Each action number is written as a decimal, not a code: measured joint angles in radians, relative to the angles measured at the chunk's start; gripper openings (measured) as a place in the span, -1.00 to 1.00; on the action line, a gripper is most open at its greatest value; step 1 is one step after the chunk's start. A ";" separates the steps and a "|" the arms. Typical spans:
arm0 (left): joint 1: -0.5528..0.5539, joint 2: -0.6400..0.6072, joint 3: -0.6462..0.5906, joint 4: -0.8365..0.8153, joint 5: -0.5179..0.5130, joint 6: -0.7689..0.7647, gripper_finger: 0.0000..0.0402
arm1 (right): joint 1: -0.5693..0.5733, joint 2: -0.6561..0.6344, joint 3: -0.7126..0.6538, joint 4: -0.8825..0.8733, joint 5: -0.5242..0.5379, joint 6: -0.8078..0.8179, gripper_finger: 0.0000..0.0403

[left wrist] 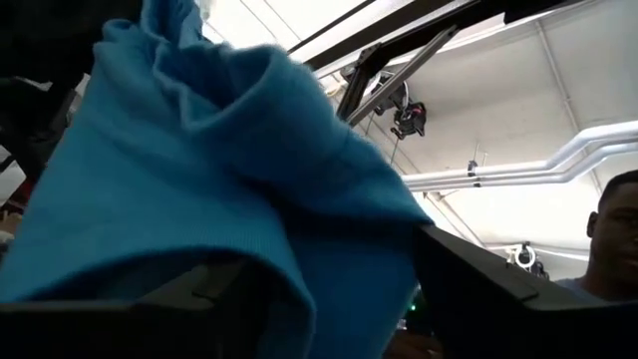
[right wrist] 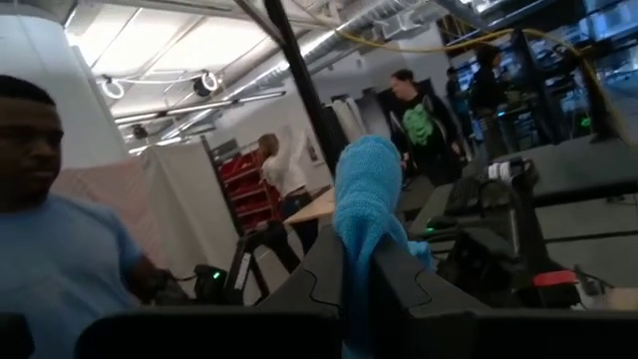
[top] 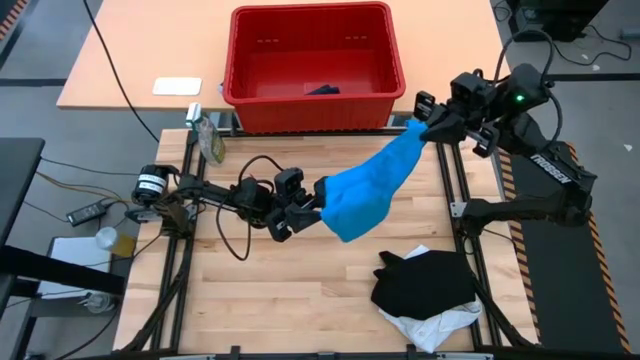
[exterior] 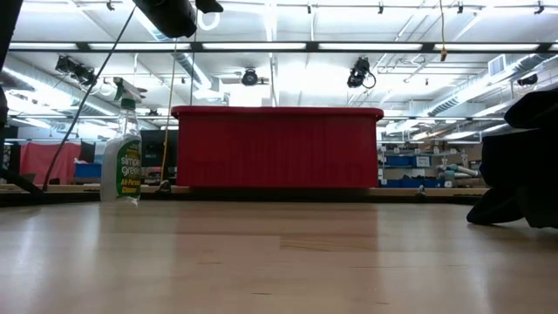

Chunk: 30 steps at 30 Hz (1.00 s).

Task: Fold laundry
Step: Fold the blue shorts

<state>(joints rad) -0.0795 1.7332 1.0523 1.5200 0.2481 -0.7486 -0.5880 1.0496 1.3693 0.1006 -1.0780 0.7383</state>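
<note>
Reading "simple green" on your spray bottle [exterior: 121, 162] at nine o'clock; left gripper [top: 318, 203] wide, only the right gripper [top: 424, 129], pinched, holds the blue garment [top: 365, 187]; black garment [exterior: 521, 166] cut off.

bright overhead ceiling strip lights [exterior: 261, 45], glare, blurred wrist views

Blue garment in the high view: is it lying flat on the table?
No. The blue garment hangs in the air from the right tool, the open left tool at its lower end, above the table.
</note>
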 joint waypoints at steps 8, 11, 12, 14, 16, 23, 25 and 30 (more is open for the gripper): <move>0.000 0.000 0.000 0.000 -0.001 -0.008 0.20 | -0.072 0.000 0.000 0.001 -0.070 0.022 -0.87; 0.000 0.000 0.000 0.000 -0.001 -0.009 0.20 | -0.106 -0.001 0.000 0.001 -0.097 0.029 -0.87; 0.000 0.000 -0.001 0.000 -0.001 -0.009 0.20 | -0.112 -0.001 0.000 0.000 -0.097 0.029 -0.87; 0.000 0.000 -0.001 0.000 -0.003 -0.009 0.20 | -0.115 -0.001 0.000 0.002 -0.094 0.029 -0.87; 0.000 0.000 -0.001 0.000 -0.008 -0.009 0.20 | -0.108 0.000 0.000 0.002 -0.085 0.029 -0.87; 0.011 0.000 -0.001 -0.093 -0.069 0.017 0.20 | -0.040 0.002 0.000 0.002 -0.019 0.018 -0.87; 0.016 0.000 -0.001 -0.122 -0.098 0.047 0.20 | -0.022 0.003 0.000 0.002 -0.006 0.021 -0.87; 0.052 0.000 -0.001 -0.238 -0.073 0.080 0.19 | -0.016 -0.003 0.013 -0.001 -0.020 0.049 -0.87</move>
<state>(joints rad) -0.0277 1.7336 1.0515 1.2822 0.1756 -0.6683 -0.6042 1.0469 1.3819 0.1000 -1.0979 0.7875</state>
